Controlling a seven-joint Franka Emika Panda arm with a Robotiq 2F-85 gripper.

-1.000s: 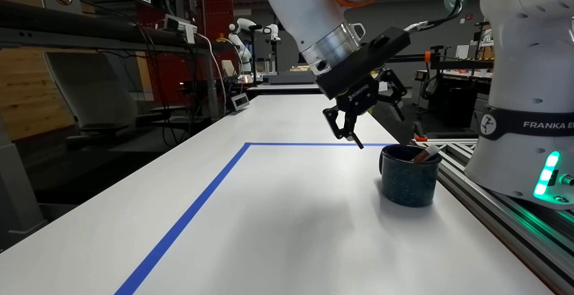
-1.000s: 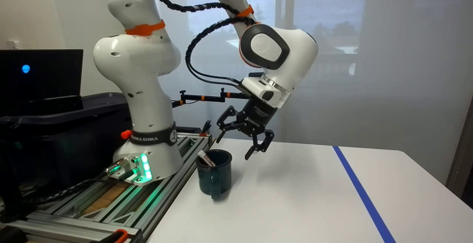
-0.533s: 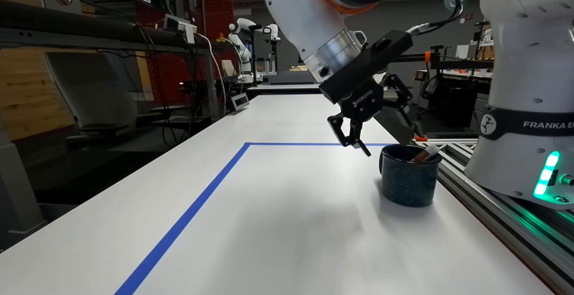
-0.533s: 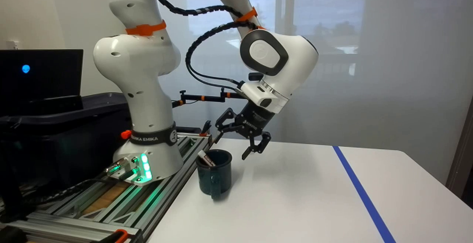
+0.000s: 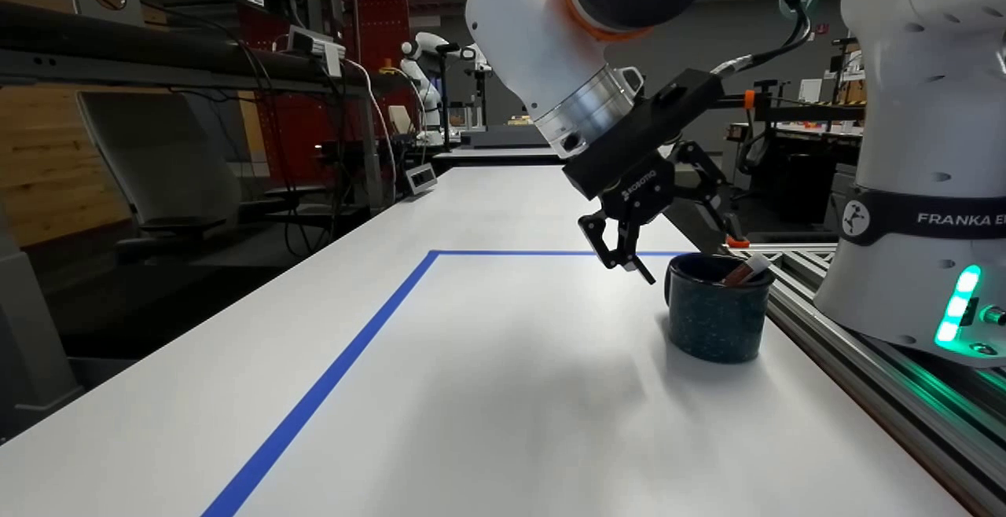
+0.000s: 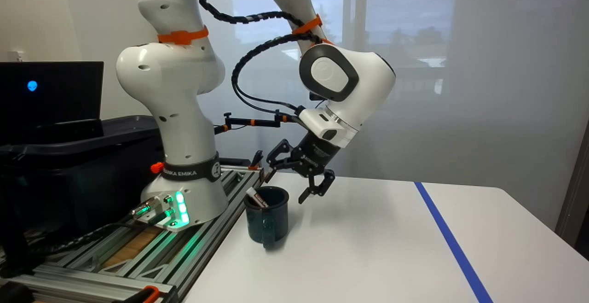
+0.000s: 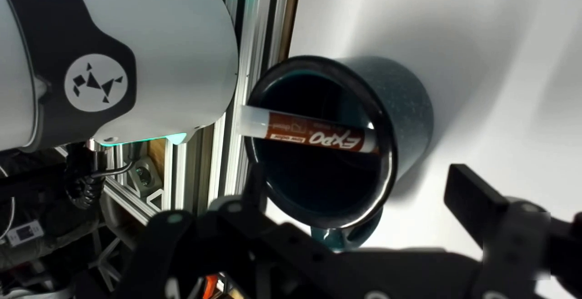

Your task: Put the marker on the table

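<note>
Smooth white table (image 5: 511,305) with blue tape (image 5: 351,352), speckled dark cup (image 7: 404,103), slim cylindrical marker (image 7: 313,132) leaning inside, gripper (image 6: 284,190) tilted downward, spread wide

A grey office chair (image 5: 161,159); behind it, wood-plank panelling (image 5: 47,167); beyond it, a red perforated panel (image 5: 383,38) and grey wall (image 5: 699,42).

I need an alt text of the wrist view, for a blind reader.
A brown Expo marker sticks partly out of a dark mug on the white table. The open gripper spans the bottom, holding nothing; the robot's base is at upper left.
</note>
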